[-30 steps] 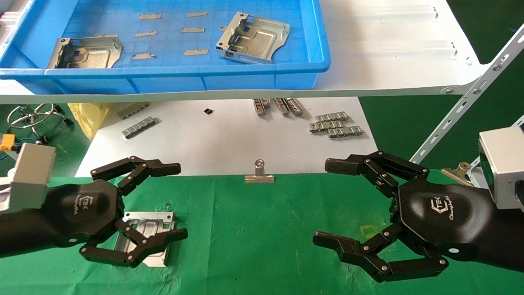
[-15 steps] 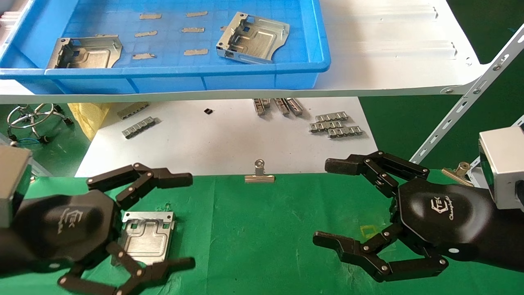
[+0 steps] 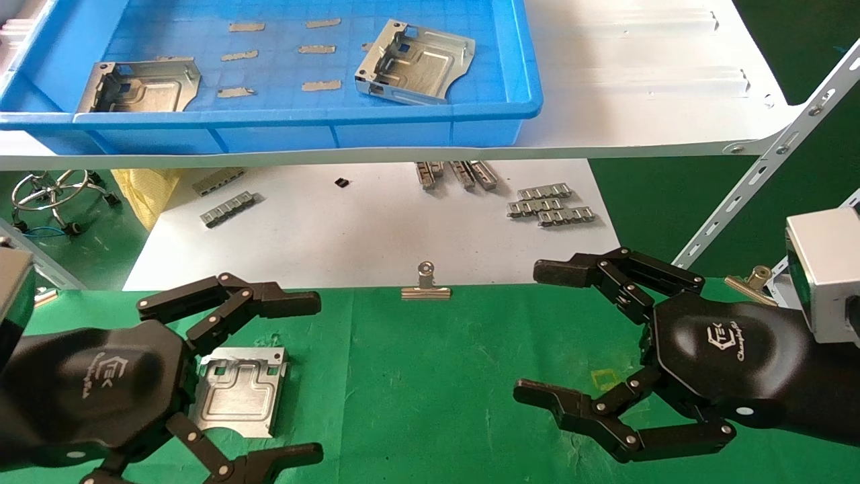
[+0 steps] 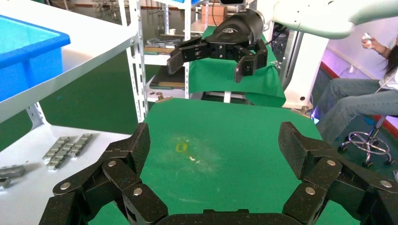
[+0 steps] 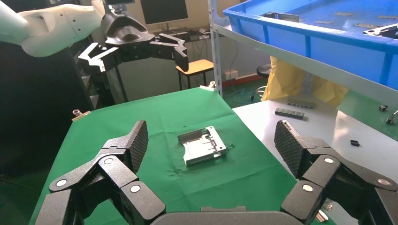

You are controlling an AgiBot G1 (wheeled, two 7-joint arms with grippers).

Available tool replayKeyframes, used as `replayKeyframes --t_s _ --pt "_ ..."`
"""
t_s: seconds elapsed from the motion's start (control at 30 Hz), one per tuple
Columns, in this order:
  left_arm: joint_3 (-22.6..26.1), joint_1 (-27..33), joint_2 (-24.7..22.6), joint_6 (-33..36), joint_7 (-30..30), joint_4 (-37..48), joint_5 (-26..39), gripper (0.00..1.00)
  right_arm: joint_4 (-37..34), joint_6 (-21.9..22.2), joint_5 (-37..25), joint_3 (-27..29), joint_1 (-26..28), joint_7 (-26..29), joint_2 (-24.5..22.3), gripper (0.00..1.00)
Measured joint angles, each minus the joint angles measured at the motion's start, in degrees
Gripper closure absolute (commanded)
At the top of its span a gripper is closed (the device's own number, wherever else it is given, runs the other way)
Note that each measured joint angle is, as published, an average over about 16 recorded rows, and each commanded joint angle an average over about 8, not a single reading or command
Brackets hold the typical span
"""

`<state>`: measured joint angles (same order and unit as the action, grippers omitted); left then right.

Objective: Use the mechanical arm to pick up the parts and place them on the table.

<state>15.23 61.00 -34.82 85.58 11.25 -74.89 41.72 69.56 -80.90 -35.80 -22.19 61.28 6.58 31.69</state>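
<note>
One silver bracket [image 3: 238, 396] lies flat on the green cloth table [image 3: 430, 376] at the near left; it also shows in the right wrist view [image 5: 202, 145]. My left gripper [image 3: 312, 378] is open and empty, raised above the cloth, its palm just left of that bracket and its fingers spread either side of it without touching. Two more brackets lie in the blue tray [image 3: 302, 128], one at the left [image 3: 141, 84] and one at the right [image 3: 413, 60]. My right gripper [image 3: 531, 331] is open and empty over the cloth at the right.
The blue tray stands on a white shelf board [image 3: 638, 81] above the table's far edge. A lower white board [image 3: 363, 228] holds grey ribbed strips [image 3: 551, 205]. A silver binder clip [image 3: 426, 286] sits at the cloth's far edge. A slanted shelf brace [image 3: 759, 168] runs at the right.
My left gripper stayed open and drew back toward the near left. The bracket stays flat on the cloth. The right arm has not moved.
</note>
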Motion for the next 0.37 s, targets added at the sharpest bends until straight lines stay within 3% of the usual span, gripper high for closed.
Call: replayKeyframes --t_s 0.37 --pt "0.45 0.30 -0.10 0.03 -0.33 0.75 0.04 0.00 0.00 0.00 0.00 0.00 0.00 0.00 0.00 0.00"
